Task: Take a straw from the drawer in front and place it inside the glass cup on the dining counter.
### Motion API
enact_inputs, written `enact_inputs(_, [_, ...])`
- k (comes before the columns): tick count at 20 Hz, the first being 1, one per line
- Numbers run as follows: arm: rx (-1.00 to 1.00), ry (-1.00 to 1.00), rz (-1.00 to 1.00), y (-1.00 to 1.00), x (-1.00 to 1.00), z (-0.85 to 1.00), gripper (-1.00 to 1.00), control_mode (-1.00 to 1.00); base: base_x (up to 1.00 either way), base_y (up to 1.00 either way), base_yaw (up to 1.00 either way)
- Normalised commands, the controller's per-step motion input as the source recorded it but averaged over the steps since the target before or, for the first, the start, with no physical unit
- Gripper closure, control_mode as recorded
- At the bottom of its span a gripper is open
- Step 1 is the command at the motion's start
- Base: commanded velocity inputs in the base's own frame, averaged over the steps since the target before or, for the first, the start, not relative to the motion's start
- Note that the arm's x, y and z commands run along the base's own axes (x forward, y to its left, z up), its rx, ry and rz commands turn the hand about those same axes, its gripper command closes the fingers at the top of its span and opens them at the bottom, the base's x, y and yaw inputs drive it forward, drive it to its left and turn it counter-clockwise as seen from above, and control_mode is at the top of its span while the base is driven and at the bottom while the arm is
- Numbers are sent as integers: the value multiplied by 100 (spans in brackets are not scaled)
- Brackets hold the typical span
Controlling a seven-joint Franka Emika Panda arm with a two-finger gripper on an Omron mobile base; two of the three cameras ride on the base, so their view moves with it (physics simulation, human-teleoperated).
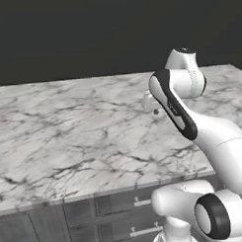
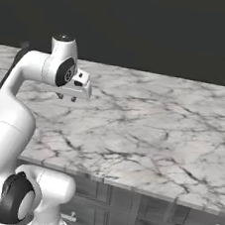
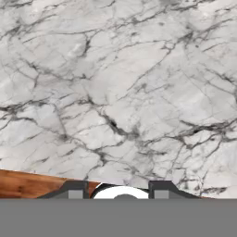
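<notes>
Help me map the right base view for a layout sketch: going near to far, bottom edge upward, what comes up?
Grey drawers with silver handles → thick front edge of the dining counter → its veined marble top, with the claw hovering above it → dark background.

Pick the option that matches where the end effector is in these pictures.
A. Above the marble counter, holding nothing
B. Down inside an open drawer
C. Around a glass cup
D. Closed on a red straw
A: in the right base view the end effector hangs over the dining counter, and in the hand view the fingertips stand apart with nothing between them.
</notes>
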Motion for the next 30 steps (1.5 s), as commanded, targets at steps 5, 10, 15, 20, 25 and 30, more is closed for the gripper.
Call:
enact_inputs(5, [0, 0, 0, 0, -1, 0, -100, 100, -20, -1, -1])
enact_inputs(10, [0, 0, 0, 0, 0, 0, -100, 100, -90, -20, -1])
enact_inputs(15, [0, 0, 0, 0, 0, 0, -100, 100, -22, -21, 6])
enact_inputs(20, [0, 0, 0, 0, 0, 0, -100, 100, -2, -70, 39])
enact_inputs(25, [0, 0, 0, 0, 0, 0, -100, 100, -6, -91, 50])
enact_inputs(30, [0, 0, 0, 0, 0, 0, -100, 100, -9, -90, 47])
